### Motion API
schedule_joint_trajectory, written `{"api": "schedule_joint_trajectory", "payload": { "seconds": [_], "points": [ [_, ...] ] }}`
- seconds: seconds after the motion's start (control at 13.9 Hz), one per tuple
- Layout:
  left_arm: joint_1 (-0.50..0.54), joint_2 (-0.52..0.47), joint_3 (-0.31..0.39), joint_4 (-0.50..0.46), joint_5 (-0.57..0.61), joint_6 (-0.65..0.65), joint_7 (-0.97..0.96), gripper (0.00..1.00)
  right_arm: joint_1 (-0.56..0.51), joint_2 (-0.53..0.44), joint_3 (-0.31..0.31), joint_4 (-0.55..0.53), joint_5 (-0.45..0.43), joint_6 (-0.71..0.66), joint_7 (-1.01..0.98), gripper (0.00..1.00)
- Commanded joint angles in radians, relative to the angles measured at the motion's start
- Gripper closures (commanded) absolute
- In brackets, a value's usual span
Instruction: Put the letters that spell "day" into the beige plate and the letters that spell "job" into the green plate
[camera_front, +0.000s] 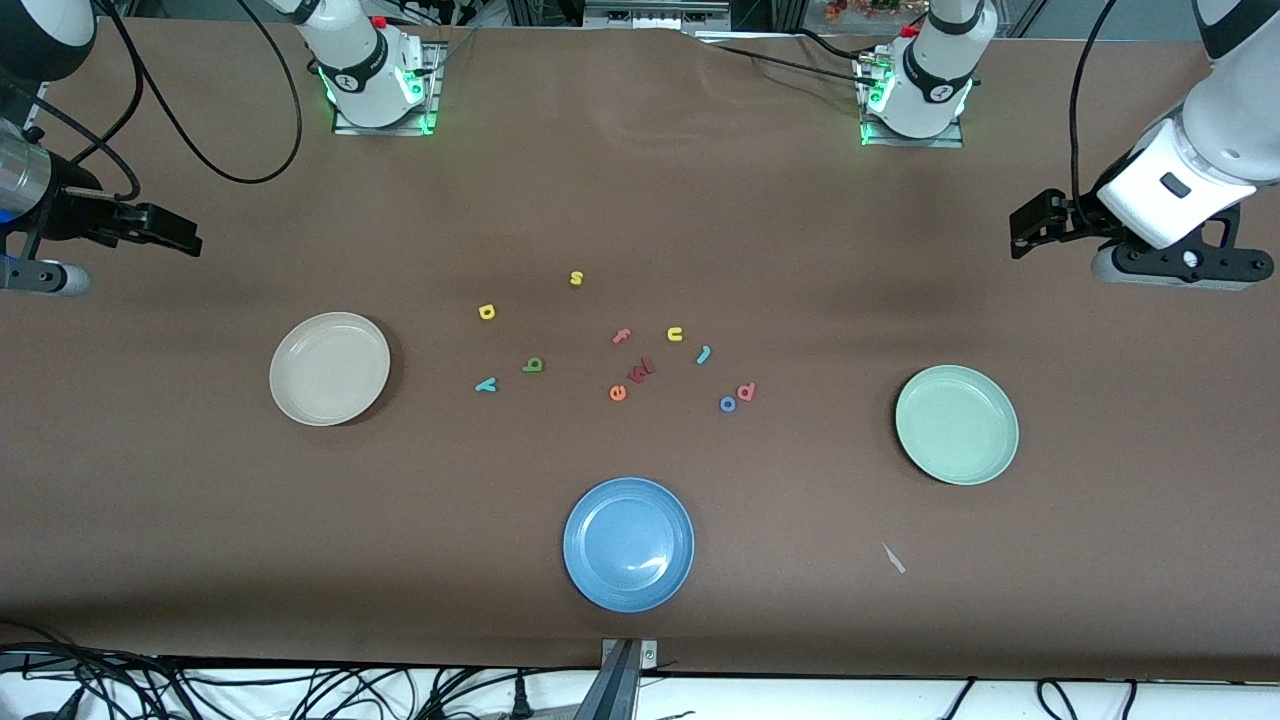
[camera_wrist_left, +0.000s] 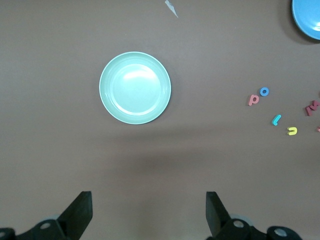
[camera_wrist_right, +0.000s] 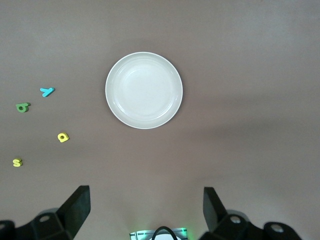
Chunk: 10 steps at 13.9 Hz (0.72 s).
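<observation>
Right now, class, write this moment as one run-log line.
left hand: open, waiting | right hand: open, waiting | beige plate: empty | green plate: empty

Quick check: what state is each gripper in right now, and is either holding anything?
Left gripper: open, holding nothing, up over the table near the round pale mint-green plate.
Right gripper: open, holding nothing, near the round cream-beige plate.

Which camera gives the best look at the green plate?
The left wrist view: the green plate sits whole and large, seen from straight above. The front view also shows it whole but smaller, toward the left arm's end of the table. The right wrist view misses it.
</observation>
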Motion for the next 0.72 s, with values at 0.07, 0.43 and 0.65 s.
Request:
{"api": "schedule_joint_trajectory", "payload": {
  "seconds": [0.07,0.43,0.65],
  "points": [
    [0.004,0.003,0.004,0.026,-0.017,-0.018,0.022,0.0,-0.003,0.001,0.0,0.013,0.012,-0.016,-0.019,0.0],
    [0.006,0.003,0.006,0.028,-0.017,-0.018,0.02,0.0,-0.003,0.001,0.0,0.011,0.012,-0.016,-0.019,0.0],
    [0.018,0.005,0.007,0.028,-0.017,-0.019,0.02,0.0,-0.003,0.001,0.0,0.013,0.012,-0.016,-0.019,0.0]
  ]
}}
